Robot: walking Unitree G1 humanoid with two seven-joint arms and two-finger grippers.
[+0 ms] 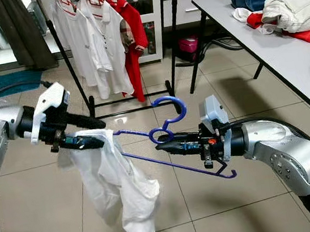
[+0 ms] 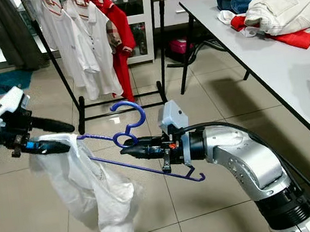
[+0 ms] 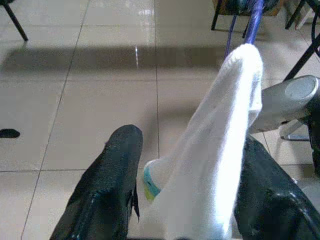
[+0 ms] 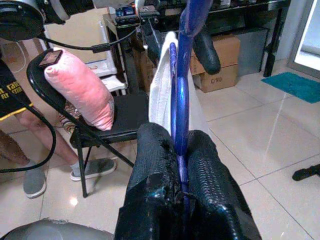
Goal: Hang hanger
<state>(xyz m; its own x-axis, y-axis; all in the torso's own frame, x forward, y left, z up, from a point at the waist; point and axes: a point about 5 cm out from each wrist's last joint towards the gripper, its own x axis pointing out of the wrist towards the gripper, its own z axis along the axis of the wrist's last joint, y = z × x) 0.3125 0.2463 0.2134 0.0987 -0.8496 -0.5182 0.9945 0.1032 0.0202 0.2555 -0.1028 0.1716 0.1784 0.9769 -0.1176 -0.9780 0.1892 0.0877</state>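
We hold the purple hanger [image 1: 169, 134] in mid-air above the tiled floor [image 1: 211, 194]. Our right gripper [image 1: 167, 146] is clamped on it just below the hook, which curls toward twelve o'clock. At nine o'clock from there, our open left gripper [image 1: 91, 133] has one finger under the white garment [image 1: 115, 181] draped over the hanger's far end. The clothes rack [image 1: 106, 48] stands beyond, well apart.

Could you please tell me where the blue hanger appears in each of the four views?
Left eye view: blue hanger at centre, held by the right claw.
Right eye view: centre-left.
Left wrist view: thin blue rod at the top edge.
Right wrist view: upright at centre.
Shared landmark: the white garment draped on it.
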